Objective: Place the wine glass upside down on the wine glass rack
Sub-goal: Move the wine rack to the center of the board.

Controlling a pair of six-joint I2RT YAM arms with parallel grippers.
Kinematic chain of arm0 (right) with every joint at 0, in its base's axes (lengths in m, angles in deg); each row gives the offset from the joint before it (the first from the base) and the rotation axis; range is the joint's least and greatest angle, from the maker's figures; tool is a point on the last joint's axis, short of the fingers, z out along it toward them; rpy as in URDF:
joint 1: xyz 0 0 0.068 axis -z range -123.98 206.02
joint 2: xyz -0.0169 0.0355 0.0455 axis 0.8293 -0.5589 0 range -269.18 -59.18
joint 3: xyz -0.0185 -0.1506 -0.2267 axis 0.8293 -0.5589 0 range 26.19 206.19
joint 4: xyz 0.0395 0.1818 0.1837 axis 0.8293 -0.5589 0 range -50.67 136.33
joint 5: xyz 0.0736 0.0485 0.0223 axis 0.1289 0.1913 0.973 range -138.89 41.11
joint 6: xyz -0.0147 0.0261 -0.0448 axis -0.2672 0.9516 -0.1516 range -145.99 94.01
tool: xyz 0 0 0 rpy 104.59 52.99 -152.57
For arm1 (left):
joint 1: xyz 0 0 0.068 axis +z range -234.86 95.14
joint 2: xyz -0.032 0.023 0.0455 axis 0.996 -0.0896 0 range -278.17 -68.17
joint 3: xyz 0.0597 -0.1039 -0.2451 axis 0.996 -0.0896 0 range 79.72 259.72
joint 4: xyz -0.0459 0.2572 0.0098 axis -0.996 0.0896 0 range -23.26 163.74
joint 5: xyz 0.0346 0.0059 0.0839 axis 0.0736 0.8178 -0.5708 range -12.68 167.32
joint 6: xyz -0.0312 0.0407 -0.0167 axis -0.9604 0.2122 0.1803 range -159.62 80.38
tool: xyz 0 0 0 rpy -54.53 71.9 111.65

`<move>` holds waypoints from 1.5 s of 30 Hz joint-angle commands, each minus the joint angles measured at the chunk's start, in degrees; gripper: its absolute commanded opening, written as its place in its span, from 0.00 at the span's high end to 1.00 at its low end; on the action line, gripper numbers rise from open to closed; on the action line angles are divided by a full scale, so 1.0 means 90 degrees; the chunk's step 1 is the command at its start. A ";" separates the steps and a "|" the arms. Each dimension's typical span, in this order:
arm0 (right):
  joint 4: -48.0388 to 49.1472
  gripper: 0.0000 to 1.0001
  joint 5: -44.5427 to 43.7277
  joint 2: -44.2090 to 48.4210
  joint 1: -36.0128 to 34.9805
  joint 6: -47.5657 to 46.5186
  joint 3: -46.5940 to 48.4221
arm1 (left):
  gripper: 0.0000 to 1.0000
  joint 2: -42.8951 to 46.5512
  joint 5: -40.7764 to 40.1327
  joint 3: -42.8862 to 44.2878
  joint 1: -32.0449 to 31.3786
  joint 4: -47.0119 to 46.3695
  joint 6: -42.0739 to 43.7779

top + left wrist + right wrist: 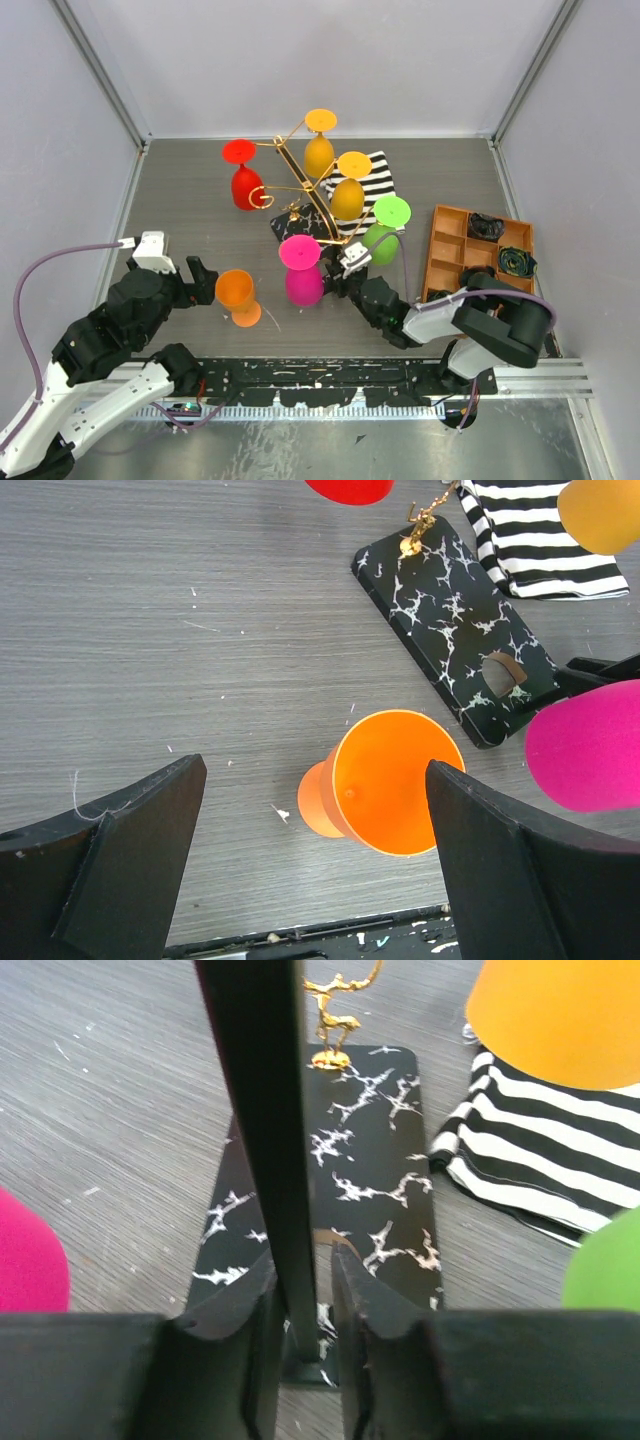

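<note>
At about 8 o'clock from the wine glass rack (305, 185) in the overhead view, the orange wine glass (390, 780) sat on the worktop (150, 630). Its mouth faced up and it appeared to stand on its foot, well apart from the rack's marbled base (450, 610). The left gripper (315, 775) hovered to the left of it with its fingers (150, 840) spread wide, both at 9 o'clock of the bowl, neither touching it. At 5 o'clock of the rack, the right gripper (300, 1290) had its fingers (375, 1310) drawn close on either side of a black strip (265, 1110) rising at the near edge of the base, seemingly pinching it to shift the stand. Other glasses, a pink one (303, 275) among them, hung inverted on the arms.

By my judgement, the step in hand was shifting the rack with the right gripper. The next move called for the left fingers to drop and close on the bowl or stem. The glass would then need turning over, and its foot sliding onto a free scroll arm, clear of the hanging glasses.
</note>
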 commanded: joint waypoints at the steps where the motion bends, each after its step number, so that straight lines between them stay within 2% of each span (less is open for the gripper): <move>1: 0.1038 0.80 0.0252 -0.0463 0.0150 -0.0220 0.0427 | 0.02 0.0042 -0.0139 -0.0046 -0.0018 -0.0218 0.0064; 4: 0.1085 0.92 0.0528 -0.0749 0.0380 -0.0234 0.0635 | 0.02 0.0037 -0.0125 -0.0044 -0.0017 -0.0223 0.0070; 7: 0.1091 0.95 0.1067 -0.1033 0.0620 -0.0319 0.0904 | 0.02 0.0034 -0.0122 -0.0043 -0.0016 -0.0221 0.0071; 15: 0.0712 0.96 0.2109 -0.2288 0.1149 -0.0379 0.2381 | 0.02 0.0050 -0.0161 -0.0069 -0.0013 -0.0230 0.0061; 21: 0.0301 0.95 0.2288 -0.3243 0.1292 -0.0137 0.3623 | 0.02 0.0035 -0.0173 -0.0071 -0.0016 -0.0233 0.0061; 26: 0.0217 0.93 0.2325 -0.3505 0.1333 -0.0137 0.3966 | 0.02 0.0041 -0.0173 -0.0076 -0.0011 -0.0229 0.0061; 27: 0.0214 0.91 0.2339 -0.3509 0.1333 -0.0145 0.3986 | 0.02 0.0034 -0.0182 -0.0074 -0.0017 -0.0225 0.0061; 30: 0.0225 0.77 0.2431 -0.3403 0.1335 -0.0166 0.3886 | 0.02 0.0034 -0.0193 -0.0071 -0.0010 -0.0222 0.0053; 34: 0.0596 0.42 0.2595 -0.3001 0.1317 -0.0192 0.3319 | 0.02 0.0036 -0.0174 -0.0086 -0.0015 -0.0228 0.0060; 36: 0.0638 0.33 0.2620 -0.2718 0.1255 -0.0221 0.3052 | 0.02 0.0013 -0.0157 -0.0079 -0.0011 -0.0251 0.0061; 40: 0.0825 0.30 0.2507 -0.2356 0.1017 -0.0402 0.2430 | 0.02 -0.0070 -0.0135 -0.0076 -0.0012 -0.0244 0.0075; 45: 0.1837 0.30 0.2535 -0.2273 0.0513 -0.0427 0.1484 | 0.02 -0.0050 -0.0136 -0.0084 -0.0016 -0.0250 0.0081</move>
